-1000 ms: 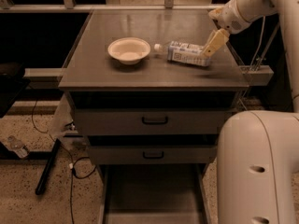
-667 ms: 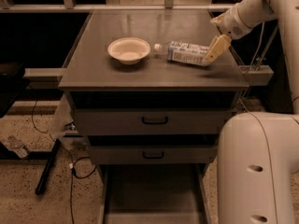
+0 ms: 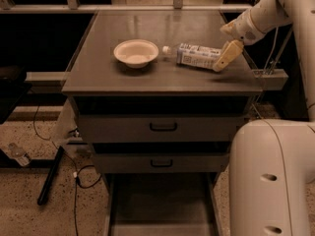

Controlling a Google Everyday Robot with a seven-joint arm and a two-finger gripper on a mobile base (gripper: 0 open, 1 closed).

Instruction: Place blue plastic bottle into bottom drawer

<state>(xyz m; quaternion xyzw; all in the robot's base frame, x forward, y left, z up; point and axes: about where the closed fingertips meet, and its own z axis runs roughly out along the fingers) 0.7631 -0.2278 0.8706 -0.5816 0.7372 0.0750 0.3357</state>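
Tool (image 3: 227,56) is hanging low at the counter's (image 3: 123,80) right side, against the base of the bottle (image 3: 197,55); its fingers are wide apart. Bottle is lying on its side, cap toward the bowl (image 3: 136,52). Bottom drawer (image 3: 160,210) is standing open below.

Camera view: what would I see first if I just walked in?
Probably the big white robot body filling the bottom right corner, with its gripper at the right end of the bottle, which lies on the cabinet top. Next, the pale bowl just left of the bottle, and the bottom drawer pulled open below.
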